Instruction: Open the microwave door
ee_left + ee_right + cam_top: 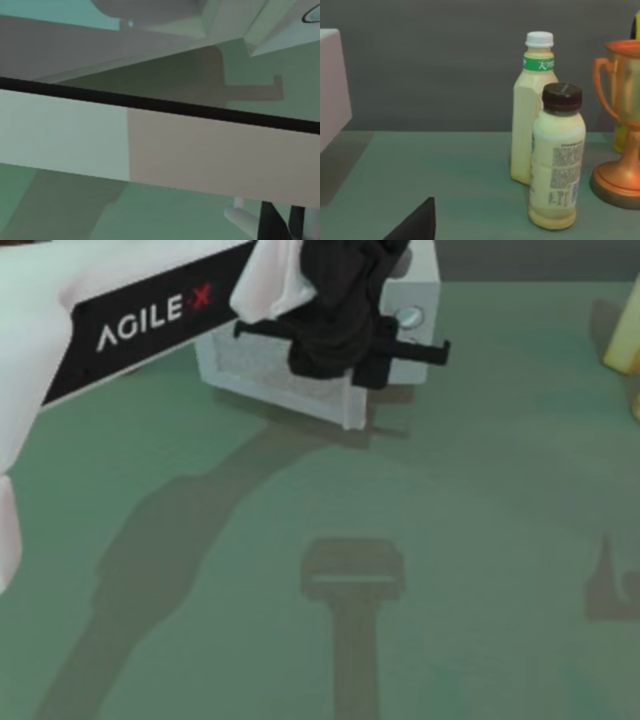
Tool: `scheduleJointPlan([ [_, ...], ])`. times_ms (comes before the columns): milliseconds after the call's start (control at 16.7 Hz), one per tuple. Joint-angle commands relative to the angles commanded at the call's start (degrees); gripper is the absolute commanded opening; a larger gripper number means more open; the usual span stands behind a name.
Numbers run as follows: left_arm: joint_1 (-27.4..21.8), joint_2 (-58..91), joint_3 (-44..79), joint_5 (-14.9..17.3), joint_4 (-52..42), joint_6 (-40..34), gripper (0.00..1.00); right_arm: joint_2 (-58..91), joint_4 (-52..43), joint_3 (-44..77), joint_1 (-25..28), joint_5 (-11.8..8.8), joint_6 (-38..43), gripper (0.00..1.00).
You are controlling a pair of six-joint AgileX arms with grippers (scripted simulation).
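The pale microwave [425, 275] stands at the table's far edge, one round knob [410, 315] showing on its front. The microwave door [270, 375], with its speckled mesh window, is swung partly out from the front, free edge toward the table's middle. My left gripper [365, 370] hangs over that free edge. In the left wrist view the door [200, 150] fills the frame, and only small dark shapes show at the bottom right corner. Only a dark bit of my right gripper [415, 227] shows, off to the right, away from the microwave.
A tall cream bottle with a white cap [532, 110], a shorter cream bottle with a dark cap [557, 160] and a copper trophy [622, 125] stand at the table's right side. A yellow object [625, 350] shows at the right edge of the top view.
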Motion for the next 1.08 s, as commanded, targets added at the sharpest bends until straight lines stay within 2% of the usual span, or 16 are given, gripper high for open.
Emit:
scheduleJointPlan([
  [360, -0.35, 0.06, -0.24, 0.42, 0.12, -0.06, 0.0, 0.0, 0.0, 0.0, 0.0, 0.0, 0.0, 1.0],
  [780, 1.04, -5.17, -7.77, 3.29, 3.68, 6.07, 0.0, 0.0, 0.0, 0.0, 0.0, 0.0, 0.0, 1.0],
  [1080, 1.08, -5.31, -8.03, 3.38, 3.76, 6.29, 0.0, 0.0, 0.0, 0.0, 0.0, 0.0, 0.0, 1.0],
])
